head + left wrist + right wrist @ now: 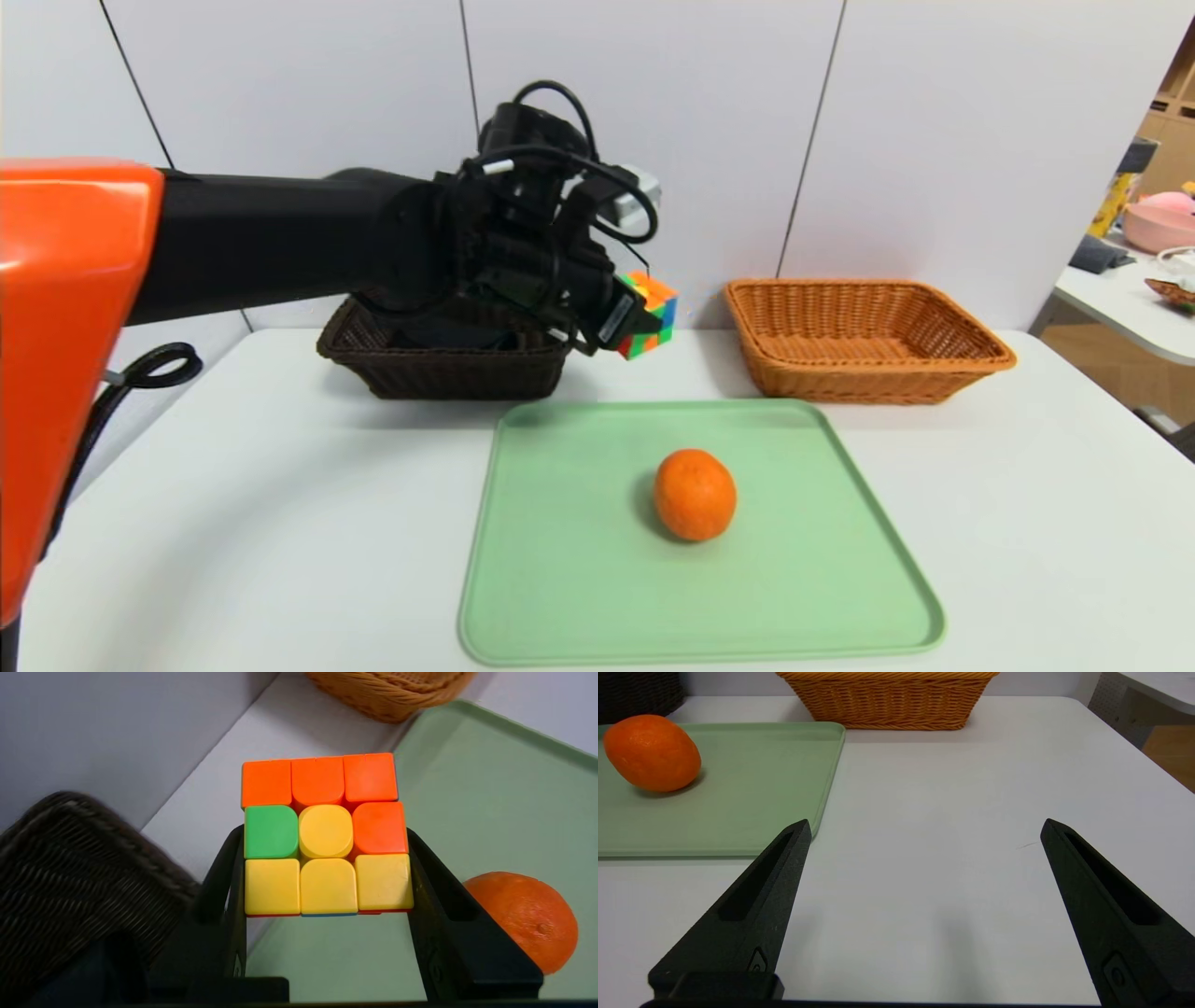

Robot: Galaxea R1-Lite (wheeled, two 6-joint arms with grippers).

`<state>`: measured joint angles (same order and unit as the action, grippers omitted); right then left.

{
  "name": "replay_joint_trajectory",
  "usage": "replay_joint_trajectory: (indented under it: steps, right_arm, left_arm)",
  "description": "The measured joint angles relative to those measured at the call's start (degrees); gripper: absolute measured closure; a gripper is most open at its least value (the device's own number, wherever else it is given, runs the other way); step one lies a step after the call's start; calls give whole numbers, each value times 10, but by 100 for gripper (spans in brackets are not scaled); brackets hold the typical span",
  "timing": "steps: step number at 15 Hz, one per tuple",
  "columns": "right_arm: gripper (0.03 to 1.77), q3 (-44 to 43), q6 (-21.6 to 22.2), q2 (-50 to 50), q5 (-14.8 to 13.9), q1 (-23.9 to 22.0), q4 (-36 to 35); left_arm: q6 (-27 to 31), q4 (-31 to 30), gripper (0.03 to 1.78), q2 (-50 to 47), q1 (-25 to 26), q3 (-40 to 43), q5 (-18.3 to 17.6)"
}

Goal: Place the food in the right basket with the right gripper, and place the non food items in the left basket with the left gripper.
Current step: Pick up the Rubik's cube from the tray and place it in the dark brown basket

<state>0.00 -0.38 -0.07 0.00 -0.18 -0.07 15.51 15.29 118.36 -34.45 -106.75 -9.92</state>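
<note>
One cube [648, 315] in left hand [627, 322], one orange [695, 494], two baskets.

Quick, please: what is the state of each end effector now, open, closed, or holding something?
Left end effector: closed on the puzzle cube, held in the air beside the dark brown basket.
Right end effector: open, holding nothing, low over the table.

Two baskets stand behind the tray [597, 597]: one dark [439, 369], one tan [864, 341]. There is one tray, with one orange [695, 494] on it. One cube [647, 315] hangs above the tray's far edge. Two claws are in view: the [327, 872] left and the right.
</note>
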Motion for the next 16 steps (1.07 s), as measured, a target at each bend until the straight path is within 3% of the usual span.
replay_joint_trajectory:
  steps: [5,10,16]
  right_arm:
    - [10,0,0,0,0,0,0]
    - [10,0,0,0,0,0,0]
    - [10,0,0,0,0,0,0]
  left_arm:
    - [-66,-1,86,-34,83,-3,87]
    - [-133,-1,86,-36,138,2,125]
    - [-153,-16,86,11,151,8,167]
